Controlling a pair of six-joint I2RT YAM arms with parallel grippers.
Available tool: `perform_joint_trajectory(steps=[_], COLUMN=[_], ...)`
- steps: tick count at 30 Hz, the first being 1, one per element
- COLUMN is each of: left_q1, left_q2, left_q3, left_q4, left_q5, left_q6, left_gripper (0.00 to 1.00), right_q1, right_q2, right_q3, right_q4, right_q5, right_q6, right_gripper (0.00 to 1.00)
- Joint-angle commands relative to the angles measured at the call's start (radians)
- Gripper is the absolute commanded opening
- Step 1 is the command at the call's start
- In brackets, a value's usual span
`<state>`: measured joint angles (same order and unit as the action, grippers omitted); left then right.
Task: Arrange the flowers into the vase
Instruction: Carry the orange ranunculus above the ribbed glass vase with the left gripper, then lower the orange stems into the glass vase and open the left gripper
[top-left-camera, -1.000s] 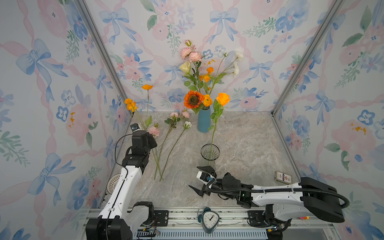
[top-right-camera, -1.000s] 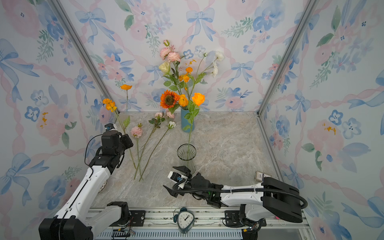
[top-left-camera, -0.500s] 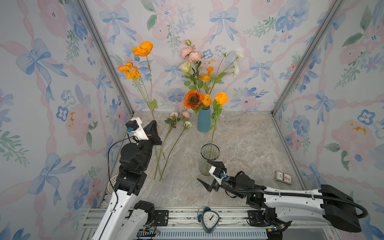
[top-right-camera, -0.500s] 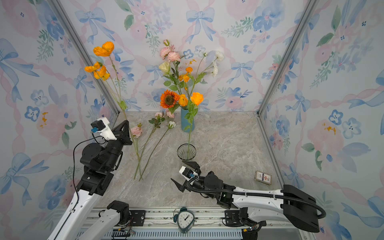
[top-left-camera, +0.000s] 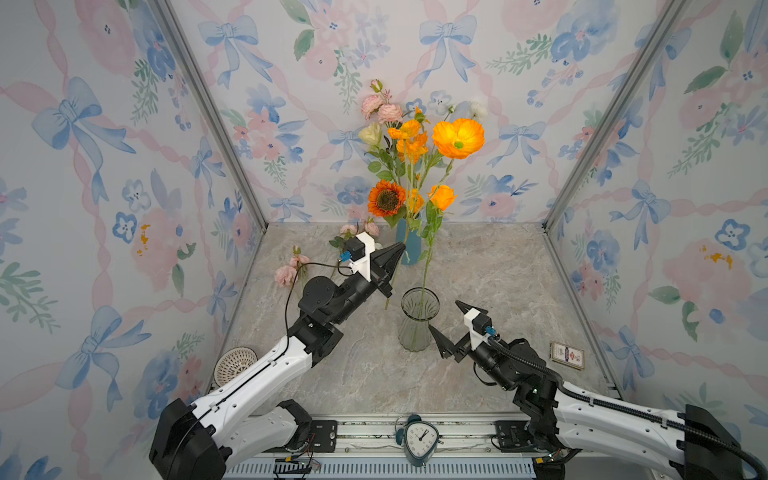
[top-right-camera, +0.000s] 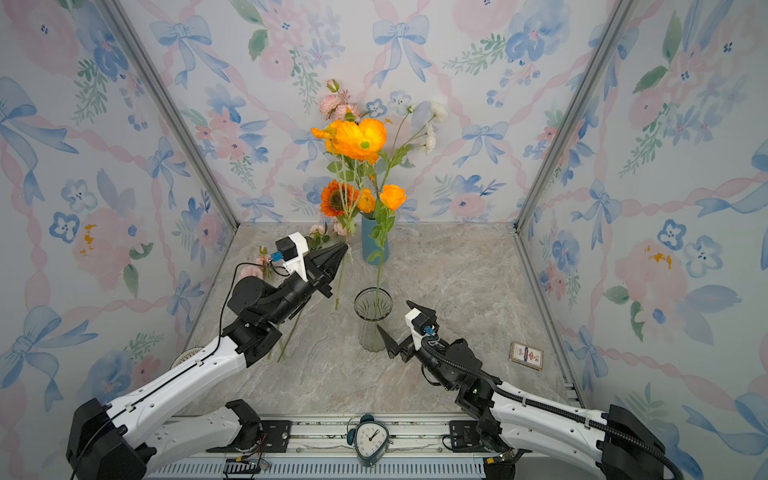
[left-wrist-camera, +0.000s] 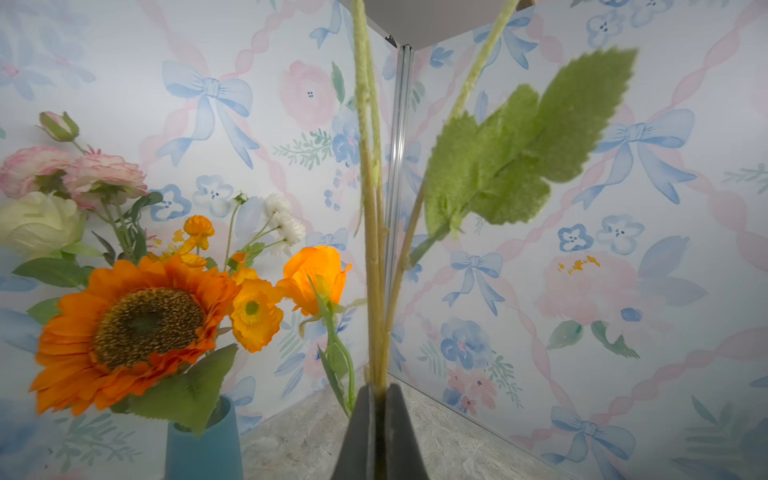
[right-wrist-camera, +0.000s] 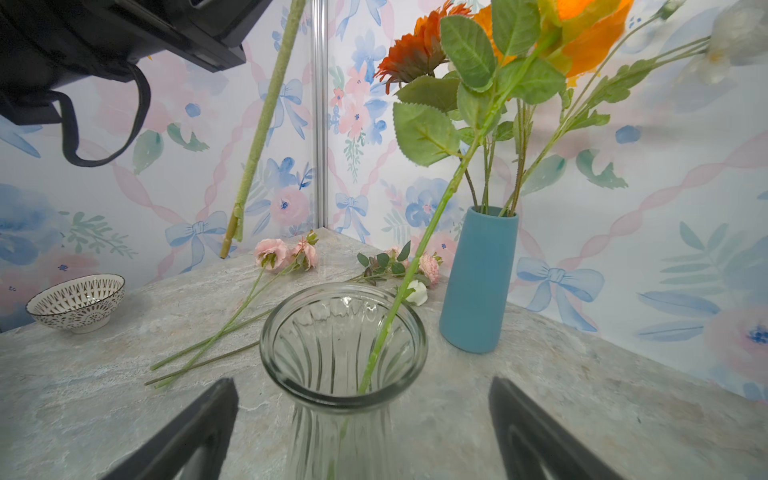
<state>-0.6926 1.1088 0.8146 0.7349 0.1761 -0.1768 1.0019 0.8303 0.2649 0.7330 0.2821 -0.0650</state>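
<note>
1. Our left gripper (top-left-camera: 398, 248) is clamped tight on a bundle of poppy stems (left-wrist-camera: 372, 249); in the left wrist view its two fingers (left-wrist-camera: 359, 432) meet around the stalks with no gap
2. From that grip the poppy stems rise toward the back wall, and their big orange bloom (top-left-camera: 458, 138) sits in front of the bouquet; the cut end (right-wrist-camera: 227, 247) hangs free below the gripper, clear of the table and to the left of the glass vase
3. The glass vase (top-left-camera: 419, 320) stands upright near the middle of the marble table (top-left-camera: 519, 291); it holds a single orange flower (top-left-camera: 442, 196), whose stem leans on the rim
4. Our right gripper (top-left-camera: 444, 316) is held well above the table, just to the right of the glass vase and facing it, with its jaws spread wide and nothing between them; we cannot tell whether the nearer finger touches the glass
5. Behind the glass vase, close to the back wall, a blue vase (top-left-camera: 409, 249) carries the sunflower (top-left-camera: 386, 198), pink peonies (top-left-camera: 380, 110), a cream rose (top-left-camera: 370, 134) and small white blooms (top-left-camera: 478, 110)
6. Loose pink flowers (right-wrist-camera: 270, 251) lie flat on the table to the left of both vases, partly hidden by our left arm in both top views, their long stems running toward the front
7. A patterned bowl (right-wrist-camera: 77, 301) rests at the left edge, a small card box (top-left-camera: 567, 355) at the right edge, and a clock (top-left-camera: 419, 440) on the front rail
</note>
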Motion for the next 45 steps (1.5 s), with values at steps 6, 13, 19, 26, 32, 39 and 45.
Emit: perform_joint_trajectory(steps=[6,13,19,26,32,39,45], left_q1=[-0.083,-0.099,-0.102,-0.105,-0.105,-0.105,-0.106], left_q2=[0.150,0.235,0.279,0.292,0.269,0.264,0.249], left_q3=[0.079,0.053,-0.007,-0.077,-0.140,-0.208,-0.237], left_q4=[0.229,0.272,0.305,0.313,0.314,0.313,0.313], left_q5=[0.044,0.081,0.132,0.128,0.134,0.110,0.107], left_q6=[0.062,0.081,0.135,0.163,0.163,0.150,0.144], left_gripper=[0.00,0.00,0.00,0.00,0.00,0.03,0.11], right_q1=[-0.011,-0.012,-0.012,-0.012,-0.011,-0.012,-0.012], right_q2=[0.039,0.041,0.046,0.050,0.049,0.058,0.055], right_q3=[0.010,0.008,0.010,0.011,0.012,0.014,0.013], right_q4=[-0.017,-0.011,-0.011,-0.012,-0.012,-0.012,-0.013], right_q5=[-0.089,-0.093,-0.104,-0.106,-0.107,-0.110,-0.116], right_q6=[0.043,0.039,0.039,0.037,0.036,0.036,0.036], right_gripper=[0.97,0.97,0.97,0.97,0.97,0.97,0.97])
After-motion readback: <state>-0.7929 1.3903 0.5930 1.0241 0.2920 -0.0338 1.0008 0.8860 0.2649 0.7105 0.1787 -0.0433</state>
